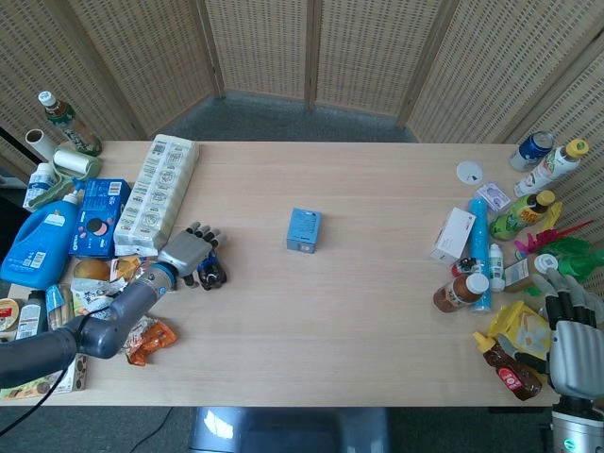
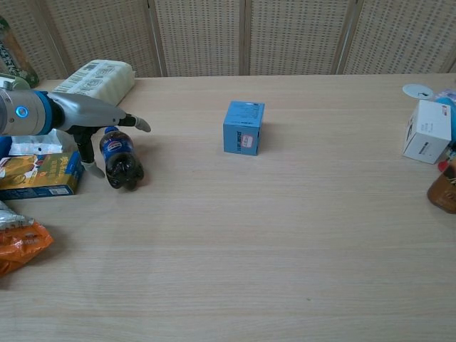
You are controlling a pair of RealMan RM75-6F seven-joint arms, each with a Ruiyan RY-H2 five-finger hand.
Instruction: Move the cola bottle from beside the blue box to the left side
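The cola bottle is small, dark, with a blue label, and lies on its side on the table, well left of the blue box. My left hand is open around it, fingers stretched over its top and the thumb down along its left side. In the head view my right hand rests at the table's lower right corner, fingers apart and holding nothing. The chest view does not show it.
Left of the bottle lie a long white package, a blue detergent jug, snack bags and an orange packet. Several bottles and a white box crowd the right edge.
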